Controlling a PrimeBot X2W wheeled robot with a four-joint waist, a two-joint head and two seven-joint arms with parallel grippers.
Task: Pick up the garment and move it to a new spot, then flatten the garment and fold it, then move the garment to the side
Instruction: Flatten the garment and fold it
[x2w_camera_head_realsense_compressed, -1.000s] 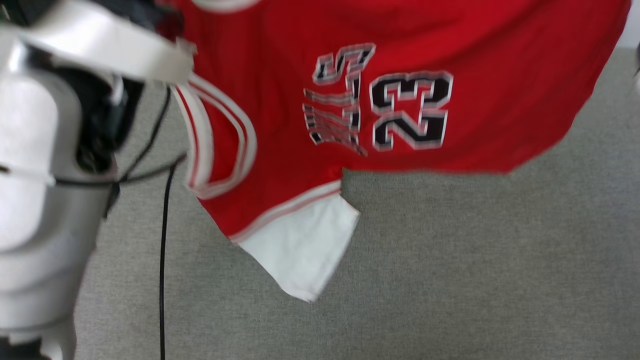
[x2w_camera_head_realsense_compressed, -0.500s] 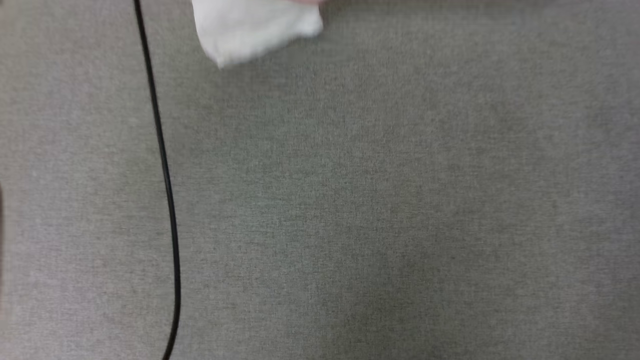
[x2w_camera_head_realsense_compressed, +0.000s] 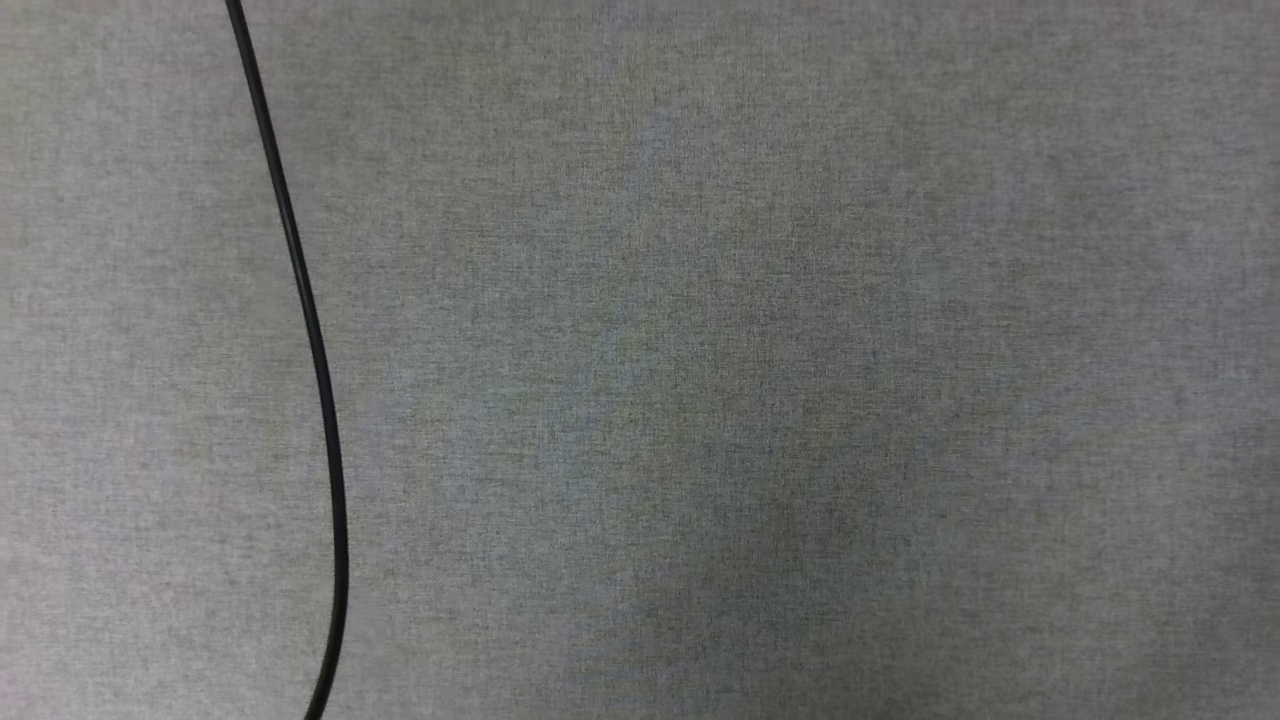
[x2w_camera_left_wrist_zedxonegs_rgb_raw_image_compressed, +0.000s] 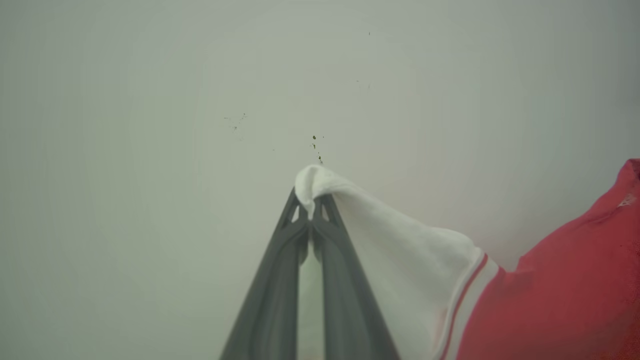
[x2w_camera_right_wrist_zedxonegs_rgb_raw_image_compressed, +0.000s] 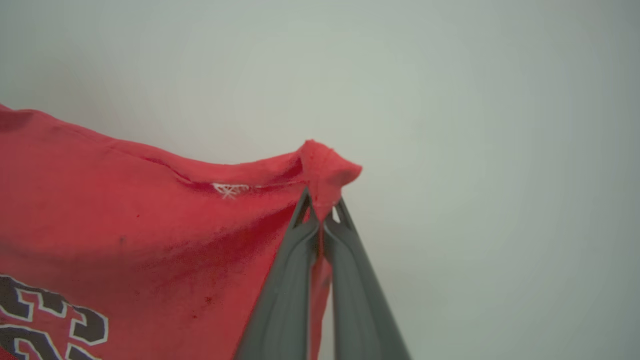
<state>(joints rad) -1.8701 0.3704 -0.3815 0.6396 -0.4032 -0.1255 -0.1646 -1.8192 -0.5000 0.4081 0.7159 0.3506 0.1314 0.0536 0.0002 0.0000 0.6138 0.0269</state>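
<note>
The garment (x2w_camera_right_wrist_zedxonegs_rgb_raw_image_compressed: 125, 230) is a red jersey with white sleeves and dark outlined chest lettering, held up in front of a pale wall. In the left wrist view my left gripper (x2w_camera_left_wrist_zedxonegs_rgb_raw_image_compressed: 312, 202) is shut on the tip of a white sleeve (x2w_camera_left_wrist_zedxonegs_rgb_raw_image_compressed: 400, 250), and the red body (x2w_camera_left_wrist_zedxonegs_rgb_raw_image_compressed: 565, 280) hangs off to the right past striped trim. In the right wrist view my right gripper (x2w_camera_right_wrist_zedxonegs_rgb_raw_image_compressed: 321, 207) is shut on a red corner of the garment, whose cloth spreads out to the left.
The head view looks down on grey carpet (x2w_camera_head_realsense_compressed: 760, 380). A thin black cable (x2w_camera_head_realsense_compressed: 310, 330) runs down its left side.
The garment has moved out of the head view: a second ago that showed the hanging garment and a pale arm, half a second ago just a white sleeve tip, now carpet and cable.
</note>
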